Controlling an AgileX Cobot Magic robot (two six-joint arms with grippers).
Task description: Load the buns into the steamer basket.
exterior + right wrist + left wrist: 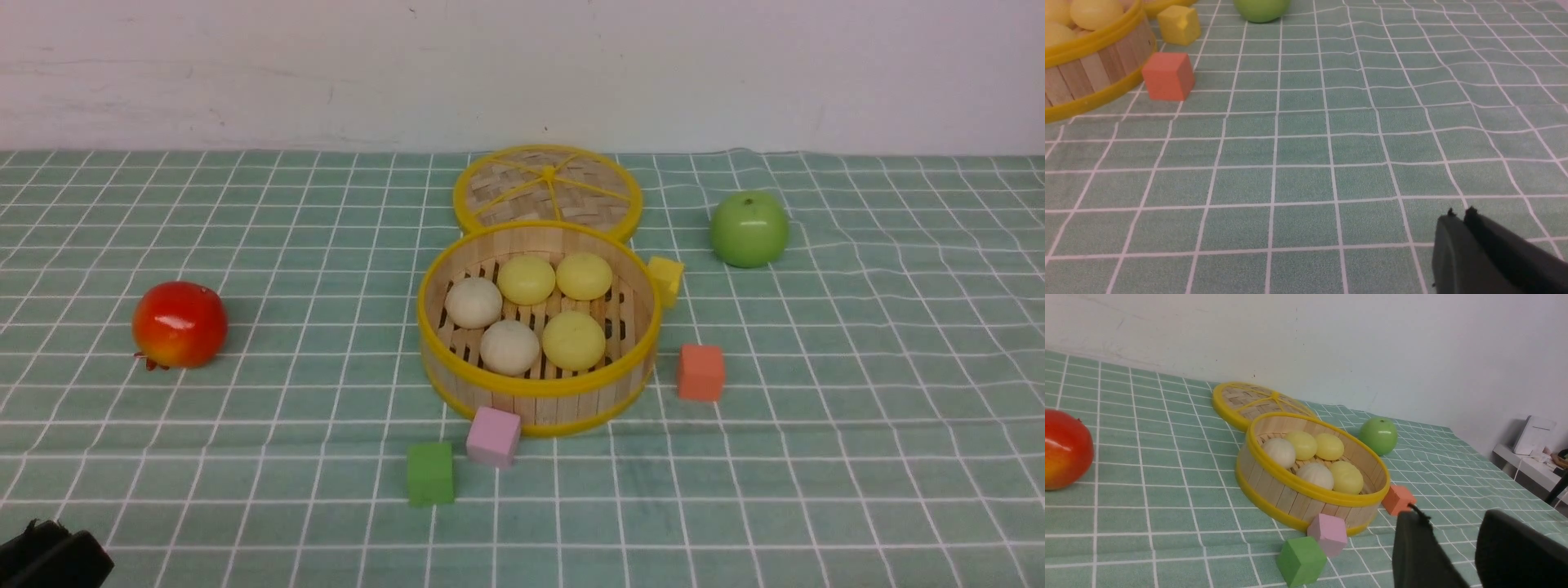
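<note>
**Over at the basket: all five buns look home**

Far left on my feed, the left gripper (1447, 539) has its jaws apart, holding nothing. Next along, the red fruit (180, 324). Mid-table, the buns (529, 314) sit inside the steamer basket (539, 390). They look light, smooth and probably slippery, so I'd pinch across the widest part, gently. Over right, the right gripper (1464, 216) is closed and empty. Both arms are mostly cropped out of view.
</note>
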